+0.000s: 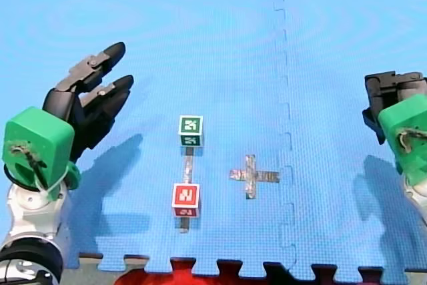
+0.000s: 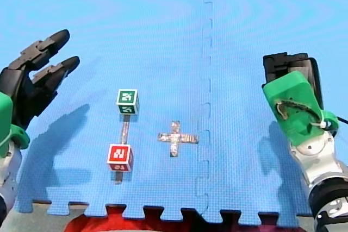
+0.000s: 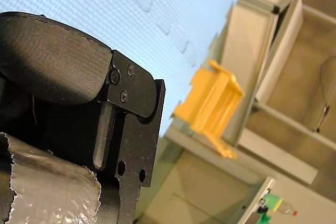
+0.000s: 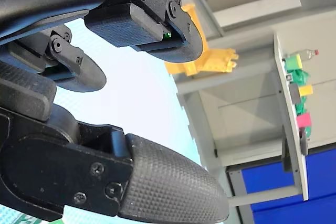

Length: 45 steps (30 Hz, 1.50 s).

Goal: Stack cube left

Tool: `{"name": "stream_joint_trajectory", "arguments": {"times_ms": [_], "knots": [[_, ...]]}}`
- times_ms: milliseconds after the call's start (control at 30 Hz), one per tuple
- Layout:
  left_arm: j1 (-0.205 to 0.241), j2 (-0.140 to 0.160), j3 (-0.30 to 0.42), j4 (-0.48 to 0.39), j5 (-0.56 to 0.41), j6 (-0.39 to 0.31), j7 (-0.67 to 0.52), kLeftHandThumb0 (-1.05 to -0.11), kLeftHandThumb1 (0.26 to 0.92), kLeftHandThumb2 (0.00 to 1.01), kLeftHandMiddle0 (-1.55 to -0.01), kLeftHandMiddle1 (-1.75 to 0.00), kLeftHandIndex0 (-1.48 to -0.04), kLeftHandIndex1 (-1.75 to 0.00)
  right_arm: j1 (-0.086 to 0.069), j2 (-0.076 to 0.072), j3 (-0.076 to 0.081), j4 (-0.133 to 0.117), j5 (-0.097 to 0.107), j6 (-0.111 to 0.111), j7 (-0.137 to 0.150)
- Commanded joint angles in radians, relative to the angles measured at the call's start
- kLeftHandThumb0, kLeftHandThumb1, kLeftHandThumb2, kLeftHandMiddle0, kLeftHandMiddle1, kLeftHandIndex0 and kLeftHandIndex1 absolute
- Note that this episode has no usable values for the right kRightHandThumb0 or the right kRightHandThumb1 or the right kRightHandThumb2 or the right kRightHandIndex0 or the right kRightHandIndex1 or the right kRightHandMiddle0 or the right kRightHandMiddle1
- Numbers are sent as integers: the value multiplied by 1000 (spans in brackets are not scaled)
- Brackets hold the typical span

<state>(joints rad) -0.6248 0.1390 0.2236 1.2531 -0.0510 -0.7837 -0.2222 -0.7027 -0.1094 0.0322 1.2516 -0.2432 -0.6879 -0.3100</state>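
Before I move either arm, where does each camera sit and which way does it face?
First head view: on the head, facing forward and down at the blue mat, green cube and red cube; left hand at left, right hand at right.
Second head view: same scene from slightly aside, same hands and cubes.
First wrist view: at one wrist, past its hand, across the mat to a yellow object.
Second wrist view: at one wrist, past fingers toward a shelf and, likely, that yellow object.
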Motion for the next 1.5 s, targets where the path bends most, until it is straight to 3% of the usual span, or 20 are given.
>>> {"name": "stream_joint_trajectory", "arguments": {"times_ms": [0,67,100,133,167,233,267,400,567,700,933,1033,1067,1133,1300,1467], "knots": [[1,7,-2,-2,3,-9,7,-1048,921,122,-664,0,-519,0,2,-5,-2,-2,3,-4,1],[3,9,-5,-3,10,-21,21,-1048,921,130,-830,-81,-524,-2,1,-6,-3,-2,4,-4,2],[5,10,-6,-2,16,-37,41,-1029,921,161,-986,-163,-606,-35,1,-6,-3,-2,4,-4,3],[6,10,-6,-1,25,-58,71,-950,921,211,-952,-722,-783,-39,0,-6,-3,-2,4,-4,3],[6,10,-7,1,33,-74,98,-902,921,222,-820,-1209,-880,-43,0,-6,-3,-3,4,-5,3],[6,2,-5,5,45,-99,156,-831,921,228,-729,-1634,-984,-56,1,-6,-3,-3,3,-5,3],[7,-3,-5,6,49,-106,174,-808,921,226,-725,-1689,-996,-57,1,-6,-3,-3,3,-6,2],[8,-4,-22,12,83,-125,249,-765,921,204,-738,-1743,-997,-51,2,-6,-3,-4,4,-6,4],[13,27,-99,12,217,-134,421,-935,921,339,-824,-1746,-878,-9,1,-4,-3,-5,4,-5,2],[12,42,-140,16,278,-130,477,-1028,921,326,-863,-1746,-847,-2,0,-3,-2,-4,2,-4,0],[18,49,-138,20,218,-143,297,-1048,921,194,-880,-1746,-811,-1,4,-3,0,-3,1,-6,-3],[18,79,-174,14,244,-126,228,-1048,911,106,-891,-1746,-786,-2,4,-2,-1,-5,2,-7,-3],[17,94,-190,13,260,-116,209,-1048,857,62,-888,-1746,-787,-4,4,-2,-1,-5,2,-7,-3],[16,122,-219,8,285,-100,170,-1048,818,28,-871,-1746,-788,-4,4,-1,-1,-5,2,-7,-4],[16,155,-256,-5,306,-53,113,-1048,808,11,-766,-1746,-774,-1,4,2,0,-4,1,-6,-8],[12,186,-300,-19,331,-7,58,-1048,817,10,-716,-1746,-664,0,5,2,-1,-1,2,-6,-7]]}}
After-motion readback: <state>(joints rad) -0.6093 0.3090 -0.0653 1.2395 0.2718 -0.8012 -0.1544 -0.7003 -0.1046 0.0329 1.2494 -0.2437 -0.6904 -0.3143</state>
